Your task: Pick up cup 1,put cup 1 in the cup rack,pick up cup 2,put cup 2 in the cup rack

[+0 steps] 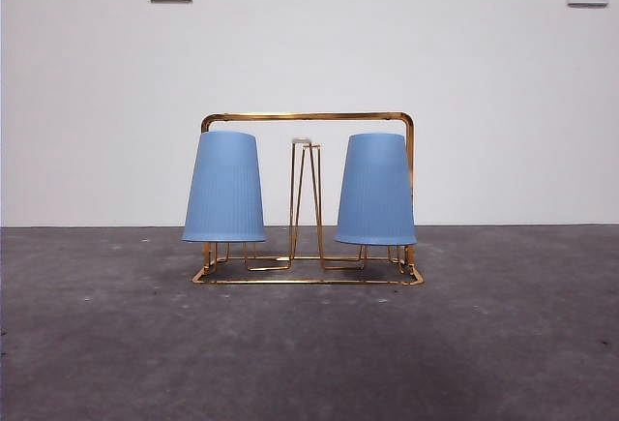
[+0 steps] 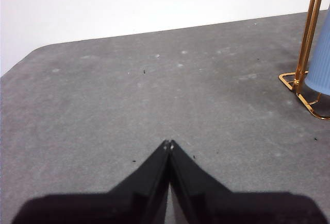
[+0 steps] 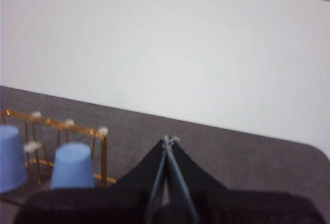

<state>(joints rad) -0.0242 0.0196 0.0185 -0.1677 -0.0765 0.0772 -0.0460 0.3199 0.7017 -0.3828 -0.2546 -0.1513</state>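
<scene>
My left end effector is clenched on nothing, its two black jaws meeting at the tips above bare grey counter, well apart from the rack, whose gold corner shows at the edge of the left wrist view. My right end effector is likewise clenched and empty, held above the counter with the rack off to one side and lower.

The rack stands upright on the counter in front of a white wall. Two blue cups hang upside down on its pegs under the arched handle frame: cup 1 toward the left in the front view and cup 2 toward the right. Between them one white-tipped peg stands bare. The cups do not touch each other. Neither arm shows in the front view.
</scene>
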